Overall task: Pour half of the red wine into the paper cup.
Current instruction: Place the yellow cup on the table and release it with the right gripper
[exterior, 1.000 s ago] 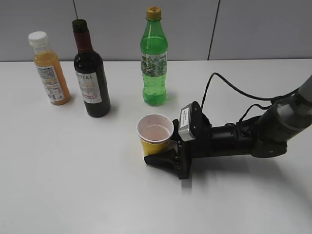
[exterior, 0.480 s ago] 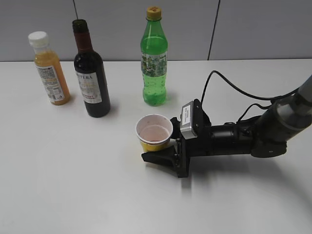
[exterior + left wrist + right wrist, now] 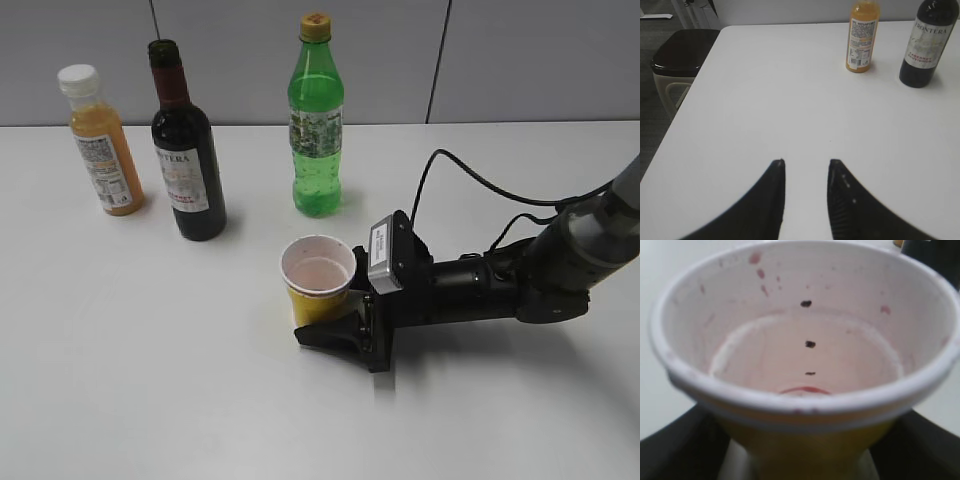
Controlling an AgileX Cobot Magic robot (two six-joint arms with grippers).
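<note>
The dark glass wine bottle [image 3: 187,175] stands upright and open at the back left, holding red wine; it also shows in the left wrist view [image 3: 927,45]. The yellow paper cup [image 3: 318,278] with a white rim stands mid-table. Its pink-stained inside [image 3: 805,340] holds only a trace of red at the bottom. My right gripper [image 3: 322,318] lies low on the table, its jaws on either side of the cup and closed on it [image 3: 800,460]. My left gripper [image 3: 806,162] is open and empty over bare table, out of the exterior view.
An orange juice bottle [image 3: 103,150] stands left of the wine bottle. A green soda bottle [image 3: 316,125] stands behind the cup. The right arm's black cable [image 3: 470,175] loops over the table. A dark bin [image 3: 677,55] stands off the table's left edge.
The right gripper and the cup shifted slightly left half a second ago and are now back where they were. The bottles have not moved.
</note>
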